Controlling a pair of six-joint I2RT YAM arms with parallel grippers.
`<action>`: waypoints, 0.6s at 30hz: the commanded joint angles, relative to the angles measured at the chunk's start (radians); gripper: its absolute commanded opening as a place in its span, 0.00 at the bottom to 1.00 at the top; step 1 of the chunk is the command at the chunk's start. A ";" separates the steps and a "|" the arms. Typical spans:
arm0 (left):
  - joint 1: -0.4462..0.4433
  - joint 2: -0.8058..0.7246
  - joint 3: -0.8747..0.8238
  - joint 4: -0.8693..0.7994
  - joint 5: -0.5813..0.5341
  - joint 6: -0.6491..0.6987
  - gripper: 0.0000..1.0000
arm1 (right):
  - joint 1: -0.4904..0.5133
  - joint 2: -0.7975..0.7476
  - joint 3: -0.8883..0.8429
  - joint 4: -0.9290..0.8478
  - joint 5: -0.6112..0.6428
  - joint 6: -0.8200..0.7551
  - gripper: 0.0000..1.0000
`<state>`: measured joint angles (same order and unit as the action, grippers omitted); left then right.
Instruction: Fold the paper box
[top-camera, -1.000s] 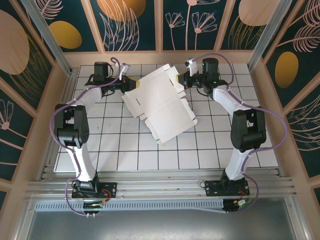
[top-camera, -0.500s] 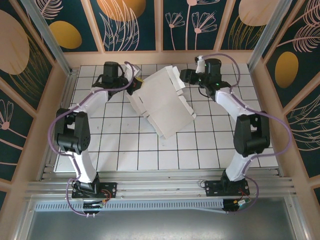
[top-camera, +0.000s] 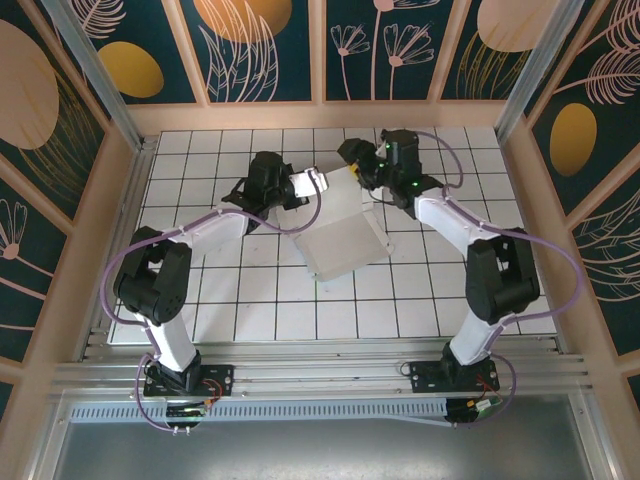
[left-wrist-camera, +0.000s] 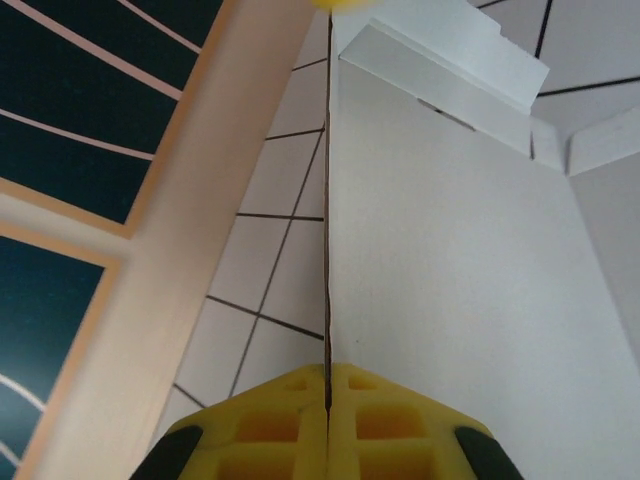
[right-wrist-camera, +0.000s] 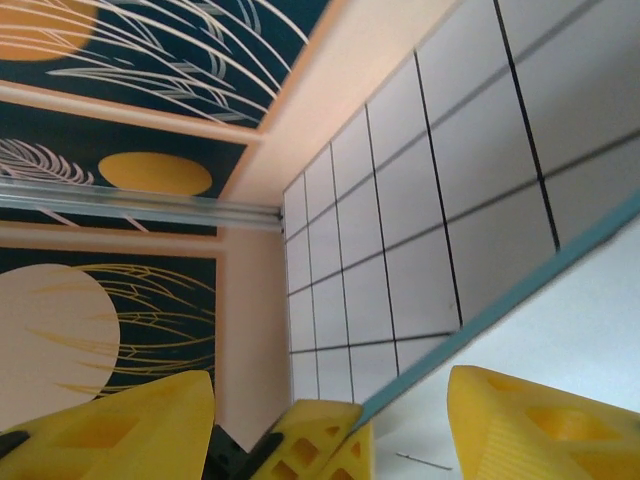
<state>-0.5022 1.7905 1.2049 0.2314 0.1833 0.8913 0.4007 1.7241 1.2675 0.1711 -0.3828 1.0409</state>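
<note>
The paper box (top-camera: 340, 240) sits a little beyond the middle of the white tiled table (top-camera: 220, 290), between the two arms, with its pale whitish-grey side up. Its near panel lies on the tiles and its far-left part is raised. The left gripper (top-camera: 302, 186) reaches in from the left at that raised part. In the left wrist view the left gripper (left-wrist-camera: 328, 385) has its yellow fingers (left-wrist-camera: 270, 420) pressed together on the thin edge of the paper box (left-wrist-camera: 450, 250), so the sheet stands on edge between the pads, with small flaps at its far end. The right gripper (top-camera: 356, 166) comes in from the right to the far right corner of the sheet. In the right wrist view the right gripper (right-wrist-camera: 330, 378) has its yellow fingers (right-wrist-camera: 110, 430) spread wide, and the turquoise edge of the paper box (right-wrist-camera: 560, 330) runs diagonally between them, touched by neither. Behind it are the tiles and the dark patterned wall (right-wrist-camera: 130, 60).
</note>
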 joint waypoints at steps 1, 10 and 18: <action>-0.023 0.015 -0.028 0.122 -0.094 0.095 0.00 | 0.007 0.023 -0.014 0.045 0.022 0.129 0.64; -0.057 0.011 -0.078 0.218 -0.120 0.151 0.00 | -0.003 0.073 -0.025 0.053 0.092 0.190 0.59; -0.073 0.031 -0.100 0.270 -0.153 0.213 0.00 | 0.004 0.129 -0.010 0.158 0.073 0.261 0.32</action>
<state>-0.5682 1.7988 1.1179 0.4370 0.0483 1.0485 0.4030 1.8435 1.2350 0.2523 -0.3141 1.2678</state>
